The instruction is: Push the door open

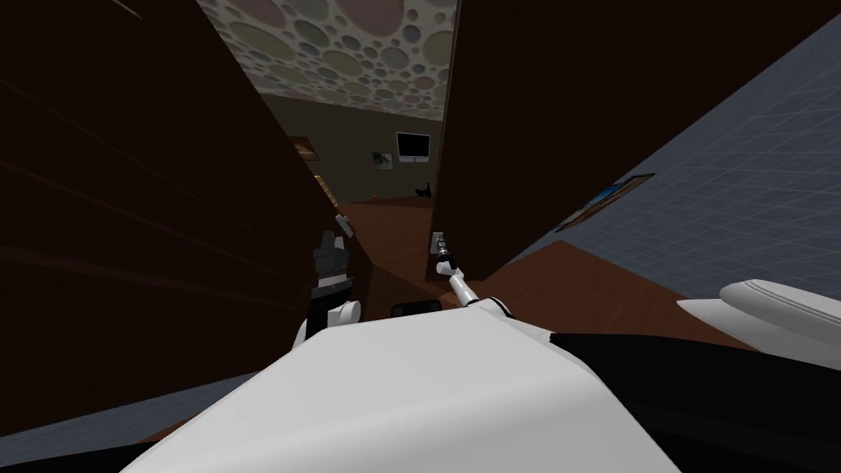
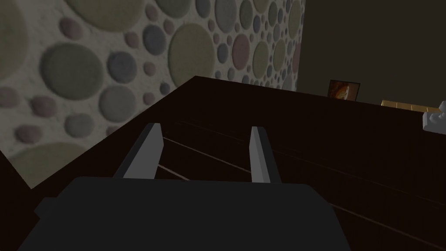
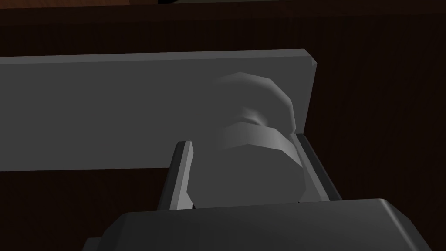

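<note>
Left: you've got a dark brown panel (image 1: pixel 123 205) along that side of the head view. The left claw (image 2: pixel 205 127) hangs over it, fingers apart, gripping nothing. Beyond it are a pebble-pattern wall (image 2: pixel 109 65) and a small light-grey piece (image 2: pixel 435 118), cut off at the frame edge, so can't tell what it is.

Middle: a narrow gap between the panels shows brown floor (image 1: pixel 394 238) and a dim room. The small items in there include a wall-mounted screen and a framed picture.

Right of the gap: the door (image 1: pixel 534 123), dark brown, its outer edges cut off. The right claw (image 3: pixel 242 139) is clamped on the door's grey knob (image 3: pixel 248 174), one finger on each side. The knob sits on a grey plate (image 3: pixel 109 109), one end out of frame.

Far right: a blue-grey tiled wall (image 1: pixel 739 181).
</note>
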Tool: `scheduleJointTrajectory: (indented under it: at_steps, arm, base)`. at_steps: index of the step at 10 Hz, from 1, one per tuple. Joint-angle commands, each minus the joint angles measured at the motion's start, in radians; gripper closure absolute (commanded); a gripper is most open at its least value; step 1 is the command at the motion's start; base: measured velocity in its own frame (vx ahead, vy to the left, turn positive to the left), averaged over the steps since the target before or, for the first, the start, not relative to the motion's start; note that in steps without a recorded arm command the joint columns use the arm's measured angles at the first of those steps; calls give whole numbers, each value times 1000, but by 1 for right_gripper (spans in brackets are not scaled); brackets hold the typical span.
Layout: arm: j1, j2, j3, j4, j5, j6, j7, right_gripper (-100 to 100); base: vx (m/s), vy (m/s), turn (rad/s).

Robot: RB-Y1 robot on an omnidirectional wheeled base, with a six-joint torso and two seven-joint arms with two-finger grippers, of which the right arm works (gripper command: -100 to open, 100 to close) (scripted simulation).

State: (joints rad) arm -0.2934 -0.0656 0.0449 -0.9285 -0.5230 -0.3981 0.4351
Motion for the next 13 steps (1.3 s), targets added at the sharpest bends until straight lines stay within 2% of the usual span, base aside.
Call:
scheduleJointTrajectory:
  at_steps: [1,3,4,12,13]
  arm:
    - [-23,-22,-15,32,-5,-20,-15,100]
    - [-24,-22,-22,34,-6,-20,-13,100]
    - [-27,-21,-44,39,-8,-22,-9,100]
    - [-39,-3,-123,58,-16,-27,6,100]
    - [-36,-5,-117,64,-15,-29,7,100]
  base:
    - [119,85,-41]
    - [40,6,0]
    - [110,81,-42]
    - [161,107,-77]
    - [75,32,-35]
